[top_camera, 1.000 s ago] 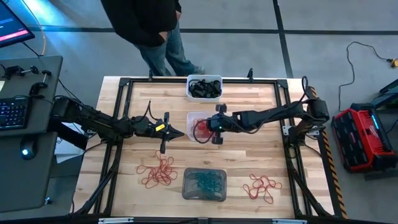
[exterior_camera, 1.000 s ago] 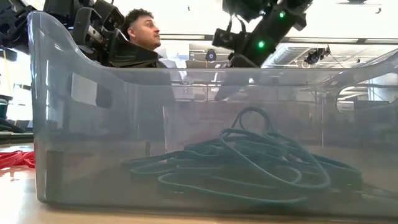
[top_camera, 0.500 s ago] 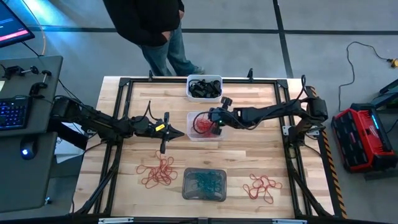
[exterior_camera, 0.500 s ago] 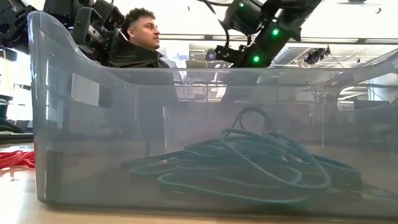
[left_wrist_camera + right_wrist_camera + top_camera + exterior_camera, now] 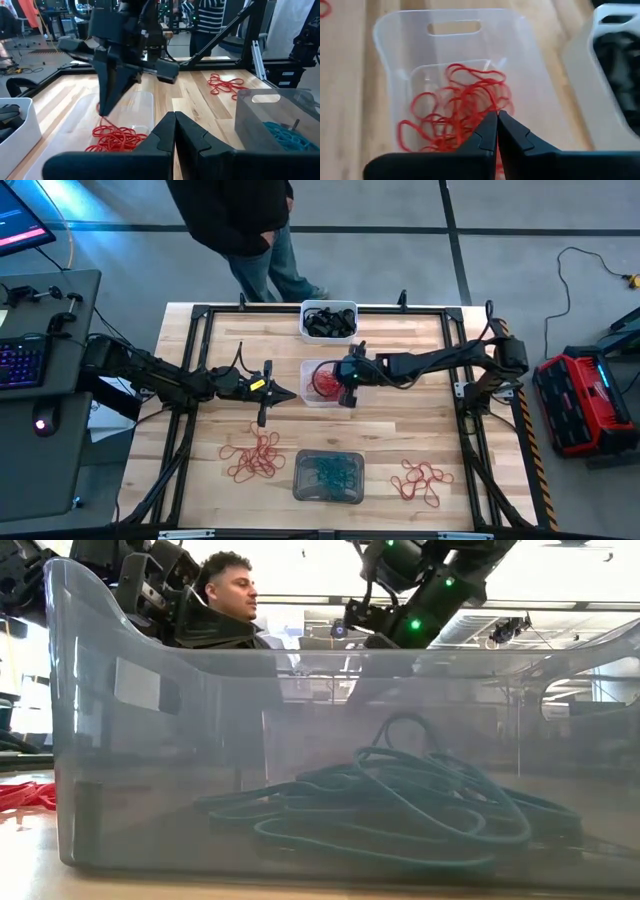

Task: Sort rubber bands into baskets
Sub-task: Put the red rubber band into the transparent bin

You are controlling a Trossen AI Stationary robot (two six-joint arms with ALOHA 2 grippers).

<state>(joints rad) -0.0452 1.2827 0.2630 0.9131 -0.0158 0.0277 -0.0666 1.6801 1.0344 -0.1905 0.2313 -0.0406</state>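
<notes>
Your right gripper [image 5: 347, 384] hangs over clear basket [image 5: 322, 383] at table centre, jaws together, red band dangling from tips into red bands [image 5: 455, 112] inside. Your left gripper [image 5: 290, 393] waits just beside that basket's left side, jaws together, empty. White basket [image 5: 328, 320] with black bands behind; grey basket [image 5: 328, 477] with teal bands [image 5: 400, 800] in front. Loose red piles [image 5: 255, 457] [image 5: 422, 479] either side of grey basket.

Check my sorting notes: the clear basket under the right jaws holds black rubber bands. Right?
Not quite. The clear basket under the right gripper holds red rubber bands, as the right wrist view shows; black ones fill the white basket.
</notes>
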